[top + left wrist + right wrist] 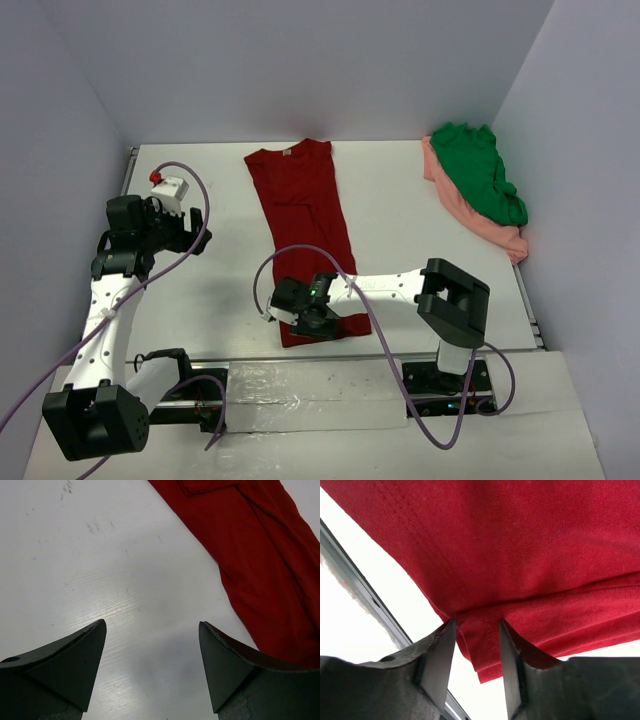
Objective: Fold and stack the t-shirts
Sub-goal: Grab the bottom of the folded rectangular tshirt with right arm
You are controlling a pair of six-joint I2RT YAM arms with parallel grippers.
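Right gripper [477, 630]: dark fingers [437, 665] fill the bottom of its wrist view, jaws apart, with the doubled hem corner of the dark red t-shirt [520, 555] lying in the gap between them, not visibly pinched. Metal rail [365, 600] of the table edge runs just to the left of and below those fingers.

Left gripper [152, 630]: jaws wide apart, holding nothing, hovering over bare table [100, 570]; the red cloth lies ahead and to its right, untouched.

Hazards, as judged: a closure here may catch only one layer of the hem, so the long fold would peel open on lifting. With the corner this close to the rail, a low approach may strike metal or nudge cloth over the edge. A lift from this one corner, the other arm standing off, would likely skew the narrow strip. The purple cable [300, 250] looping over the shirt behind the right gripper may drag across the fabric.

View differences: the right wrist view alone shows the hem layers and the rail. The top view alone shows the shirt as a long strip running away from the right gripper to its pale neck label [287, 152], and the green t-shirt [480, 180] heaped on the salmon pink t-shirt [500, 232], well apart, far ahead and to the right.
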